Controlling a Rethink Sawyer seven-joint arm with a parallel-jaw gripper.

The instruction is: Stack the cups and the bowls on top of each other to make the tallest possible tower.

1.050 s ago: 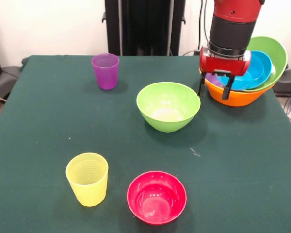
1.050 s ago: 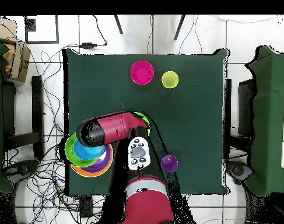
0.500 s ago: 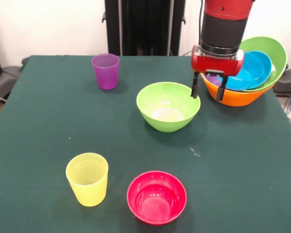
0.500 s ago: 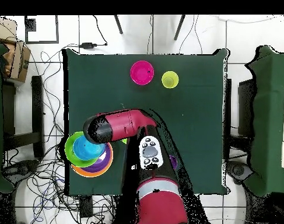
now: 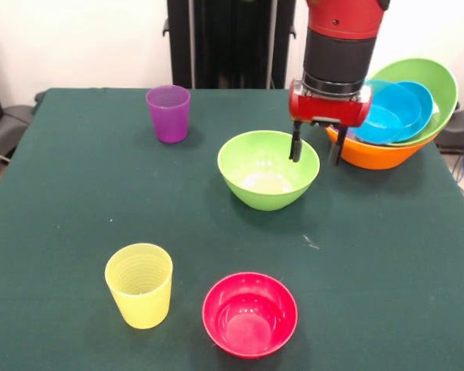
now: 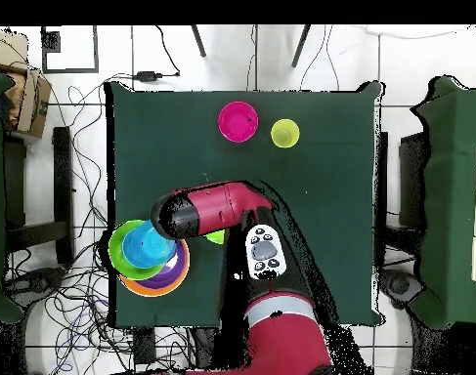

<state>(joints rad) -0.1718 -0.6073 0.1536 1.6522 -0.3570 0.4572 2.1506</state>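
Over the far-right rim of the lone lime green bowl hangs the gripper, its two dark fingers parted and empty; one fingertip sits just inside the rim line, the other outside it, toward the tower. Whether either finger touches the rim cannot be told.

Landmark: the lime green bowl, upright, near mid-table on the green table.
- Tower: just right of and behind the bowl, at the table's far right corner. Orange bowl at the base, blue bowls and another green bowl nested in it, tilted, leaning out past the table edge.
- Purple cup: left of and behind the bowl, well apart, upright, near the far edge.
- Yellow cup: well in front of the bowl and to its left, upright.
- Pink-red bowl: straight in front of the bowl, well apart, close to the near edge, just beside the yellow cup.

Open cloth lies all round the bowl except on the tower side, where the gap is narrow. Overhead, the arm covers most of the bowl.
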